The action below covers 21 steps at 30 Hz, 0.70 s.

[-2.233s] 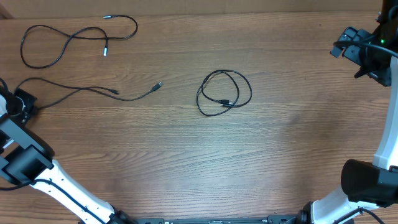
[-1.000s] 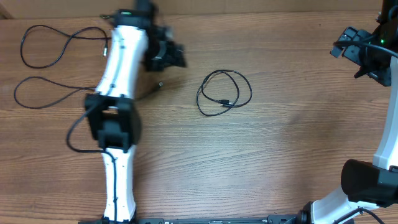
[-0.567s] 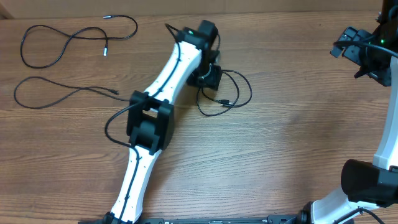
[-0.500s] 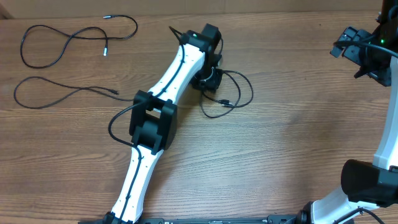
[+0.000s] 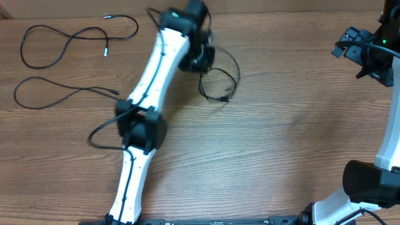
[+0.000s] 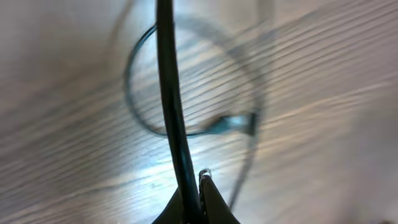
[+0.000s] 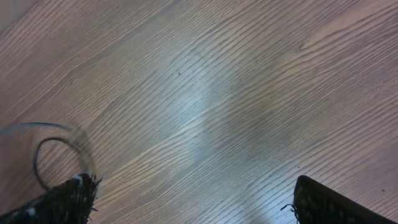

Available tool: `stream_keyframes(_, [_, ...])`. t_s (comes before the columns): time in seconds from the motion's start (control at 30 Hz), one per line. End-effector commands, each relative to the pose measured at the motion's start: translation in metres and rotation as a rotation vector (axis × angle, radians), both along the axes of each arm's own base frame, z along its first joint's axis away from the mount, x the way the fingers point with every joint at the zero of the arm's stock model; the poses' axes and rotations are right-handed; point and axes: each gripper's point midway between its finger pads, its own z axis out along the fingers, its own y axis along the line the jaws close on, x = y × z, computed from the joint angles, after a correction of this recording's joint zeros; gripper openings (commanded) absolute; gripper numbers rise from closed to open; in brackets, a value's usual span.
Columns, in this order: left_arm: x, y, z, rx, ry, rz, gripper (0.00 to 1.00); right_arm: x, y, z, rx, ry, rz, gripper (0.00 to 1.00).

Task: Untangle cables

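Note:
My left gripper (image 5: 200, 61) is shut on a strand of the coiled black cable (image 5: 223, 99) at the back middle of the table. In the left wrist view the shut jaws (image 6: 193, 199) pinch the black cord (image 6: 168, 93), which runs straight up the frame. The rest of the coil hangs blurred below it, with a small plug (image 6: 233, 122) showing. Two loose black cables lie at the far left, one at the back (image 5: 22, 50) and one nearer (image 5: 15, 94). My right gripper (image 5: 362, 53) is open and empty at the far right, well away from the cables.
The left arm (image 5: 150, 94) stretches diagonally across the left middle of the wooden table (image 5: 281, 144). The right wrist view shows bare wood (image 7: 205, 93) and a faint blurred cable loop (image 7: 37, 162) at its left edge.
My left arm swung in from the left and closed on the coil. In the last half second it moved back and left, dragging the coil with it. The right arm has not moved.

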Motion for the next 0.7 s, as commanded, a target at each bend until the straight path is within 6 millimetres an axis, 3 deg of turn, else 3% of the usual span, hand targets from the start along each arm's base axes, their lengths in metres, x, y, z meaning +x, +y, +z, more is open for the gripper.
stream_keyframes(0.0, [-0.017,-0.011,0.117,-0.189,-0.196,-0.025,0.04,-0.002,-0.002,0.002,-0.008,-0.005,-0.004,1.00])
stream_keyframes(0.33, [-0.095,0.006,0.248,-0.321,-0.413,-0.072,0.04,-0.002,-0.002,0.002,-0.008,-0.005,-0.005,1.00])
stream_keyframes(0.53, [-0.130,0.014,0.286,-0.366,-0.484,-0.077,0.04,-0.002,-0.002,0.002,-0.008,-0.005,-0.005,1.00])
stream_keyframes(0.67, [-0.142,0.019,0.303,-0.417,-0.472,0.009,0.04,-0.002,-0.002,0.002,-0.007,-0.005,-0.005,1.00])
